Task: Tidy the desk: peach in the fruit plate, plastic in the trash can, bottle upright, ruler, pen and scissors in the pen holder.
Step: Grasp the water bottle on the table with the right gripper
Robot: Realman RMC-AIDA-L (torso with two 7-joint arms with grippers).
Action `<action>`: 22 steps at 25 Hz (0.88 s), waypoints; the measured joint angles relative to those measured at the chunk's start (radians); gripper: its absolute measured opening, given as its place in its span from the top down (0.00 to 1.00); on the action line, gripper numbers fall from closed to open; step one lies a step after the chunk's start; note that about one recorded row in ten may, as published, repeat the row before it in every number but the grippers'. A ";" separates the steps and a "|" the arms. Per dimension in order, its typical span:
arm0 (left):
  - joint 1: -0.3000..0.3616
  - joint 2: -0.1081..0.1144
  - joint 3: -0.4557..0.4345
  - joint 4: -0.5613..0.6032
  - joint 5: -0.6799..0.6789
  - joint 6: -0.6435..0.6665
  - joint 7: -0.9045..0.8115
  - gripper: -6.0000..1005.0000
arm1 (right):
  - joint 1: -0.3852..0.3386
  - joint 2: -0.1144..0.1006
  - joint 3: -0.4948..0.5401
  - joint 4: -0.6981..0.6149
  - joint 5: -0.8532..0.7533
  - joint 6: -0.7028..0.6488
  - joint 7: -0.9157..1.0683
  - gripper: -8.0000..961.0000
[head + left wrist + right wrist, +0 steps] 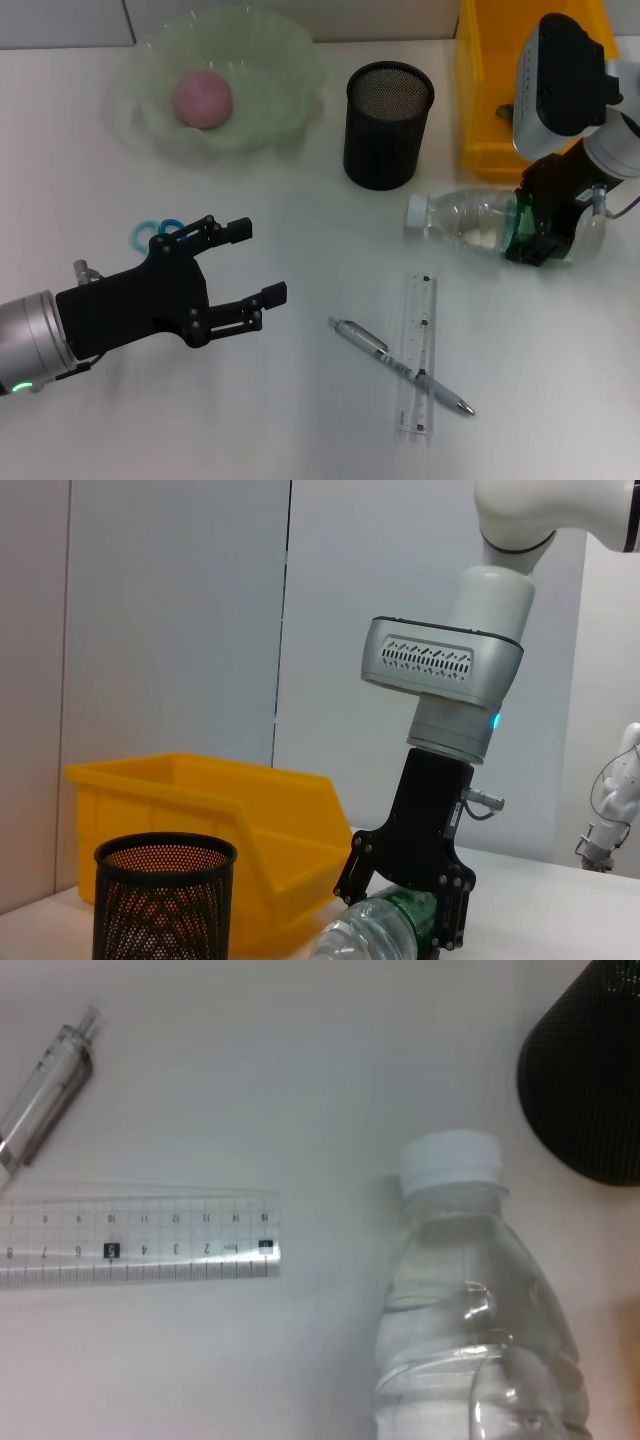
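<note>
Bottle (470, 218) duty on the white surface (300, 420): my right tool (535, 235) clamps the base end of the clear bottle, which lies on its side just in front of the black mesh pen holder (388, 125), white cap pointing away from the tool. My left tool (250, 265) hovers with fingers spread wide, gripping nothing, well to the left of the pen holder and in front of it. Blue scissor handles (152, 232) peek out from behind that tool. Ruler (417, 355) and pen (400, 365) lie crossed on the surface, in front of the pen holder, the ruler on top. Left of the holder, the pink peach (203, 98) sits in the pale green fruit plate (270, 60). Right of the holder stands a yellow bin (480, 110).
</note>
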 joint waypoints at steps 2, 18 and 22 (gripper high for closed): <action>0.000 0.000 0.000 0.000 0.000 0.000 0.000 0.16 | 0.000 0.001 0.000 0.002 0.000 0.001 0.000 0.21; 0.003 0.001 0.000 -0.001 0.000 0.004 0.000 0.16 | -0.004 0.003 0.000 0.006 0.000 0.008 -0.001 0.21; 0.004 0.001 0.000 -0.001 0.000 0.004 0.000 0.16 | -0.005 0.004 0.000 0.006 0.000 0.008 -0.001 0.21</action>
